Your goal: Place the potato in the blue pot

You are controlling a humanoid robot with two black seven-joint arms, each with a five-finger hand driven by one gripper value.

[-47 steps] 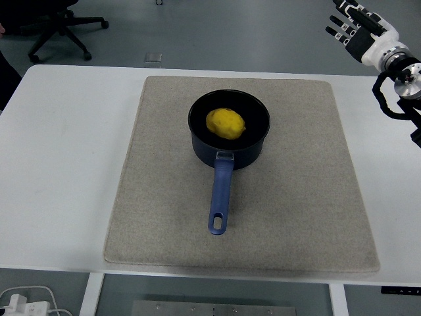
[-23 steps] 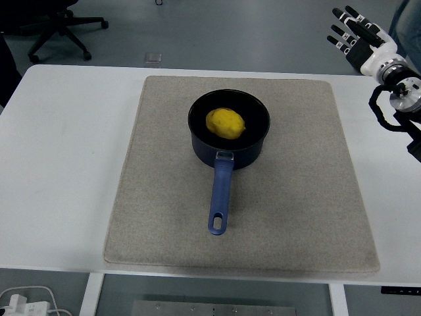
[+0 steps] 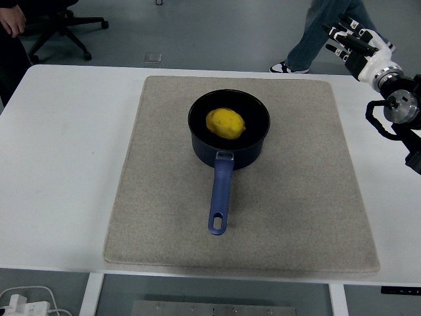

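Note:
A yellow potato (image 3: 225, 123) lies inside the blue pot (image 3: 197, 141), which stands on the grey mat (image 3: 151, 191) at the table's middle, its blue handle (image 3: 220, 197) pointing toward the near edge. My right hand (image 3: 350, 43) hovers at the upper right, past the mat's far right corner, fingers spread and holding nothing. It is well apart from the pot. The left arm does not show.
A person's leg and shoe (image 3: 306, 43) stand beyond the table's far edge at the upper right. Another person's hand (image 3: 13, 20) and an office chair (image 3: 59, 29) are at the upper left. A white plug and cable (image 3: 23, 303) lie below the near left edge.
My right hand has drifted slightly down and turned near the right edge. A person's leg has come into view behind the table, and a hand has appeared at the upper left.

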